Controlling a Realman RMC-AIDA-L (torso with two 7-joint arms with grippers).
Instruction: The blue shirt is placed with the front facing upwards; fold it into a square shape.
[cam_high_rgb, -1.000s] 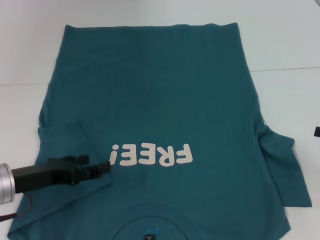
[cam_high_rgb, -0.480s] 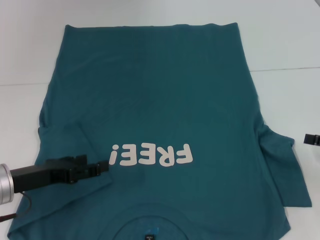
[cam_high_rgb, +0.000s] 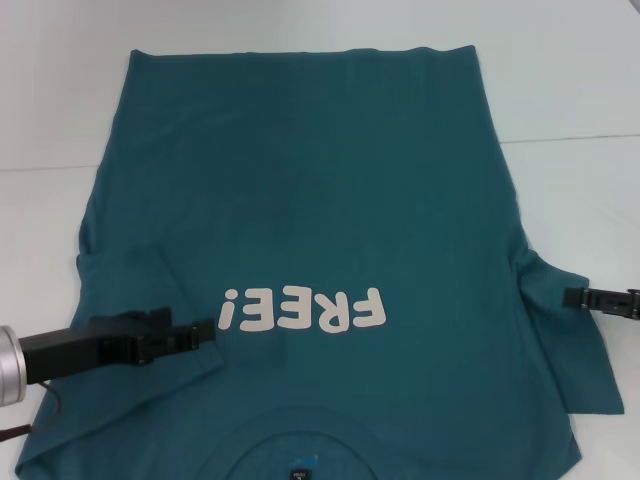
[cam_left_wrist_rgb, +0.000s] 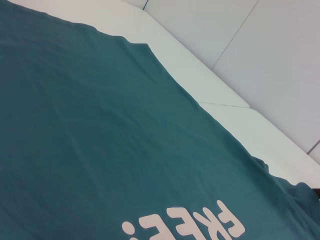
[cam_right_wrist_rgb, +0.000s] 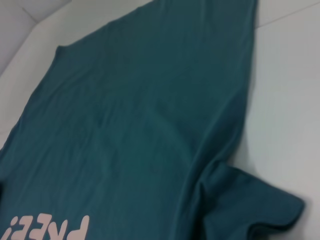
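- The blue shirt (cam_high_rgb: 300, 230) lies flat on the white worktop (cam_high_rgb: 570, 90), front up, its collar edge nearest me and its hem at the far side.
- The white "FREE!" print (cam_high_rgb: 302, 310) sits across the chest, upside down from where I look.
- My left fingers (cam_high_rgb: 200, 333) are over the shirt's left sleeve (cam_high_rgb: 125, 290), which is folded in onto the body; their tips point at the "!" end of the print and stop just short of it.
- A second ago those tips were slightly closer to the print; they have drawn back a little toward my left.
- The left fingers are open, and no cloth is pinched in them.
- My right fingers (cam_high_rgb: 600, 298) have come in from the right edge: a second ago only a dark corner showed there, now they reach the outer edge of the right sleeve (cam_high_rgb: 575, 345).
- My right fingers are open, but I cannot tell whether they touch the sleeve.
- The right sleeve is spread outward on the worktop, with a rumple where it joins the body.
- The shirt itself has not shifted between frames.
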